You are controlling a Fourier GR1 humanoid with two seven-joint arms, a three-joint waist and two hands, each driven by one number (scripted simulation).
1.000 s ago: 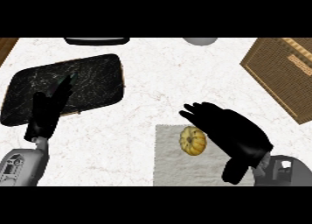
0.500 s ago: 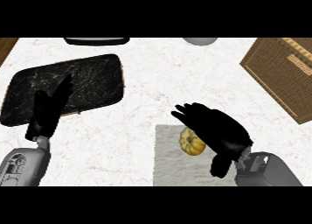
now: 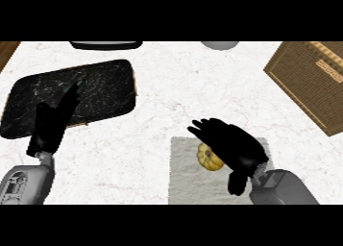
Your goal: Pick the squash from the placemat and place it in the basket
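Observation:
A small yellow squash [image 3: 208,158] lies on a pale grey placemat [image 3: 195,185] at the lower middle of the counter. My right hand [image 3: 230,146] hovers over the squash's right side, palm down, fingers spread and slightly bent, hiding part of it. No finger is seen curled round it. The woven brown basket [image 3: 315,81] stands at the right edge, far from the hand. My left hand [image 3: 55,122] rests open at the left, fingers straight, over the dark board.
A dark marbled board [image 3: 96,91] with a wooden rim lies at the upper left. A dark dish [image 3: 105,44] and a grey round object [image 3: 219,45] sit at the counter's far edge. White marble counter [image 3: 195,96] lies between placemat and basket.
My right hand has moved left and down over the placemat, now covering the squash's right side. The squash and my left hand have stayed put.

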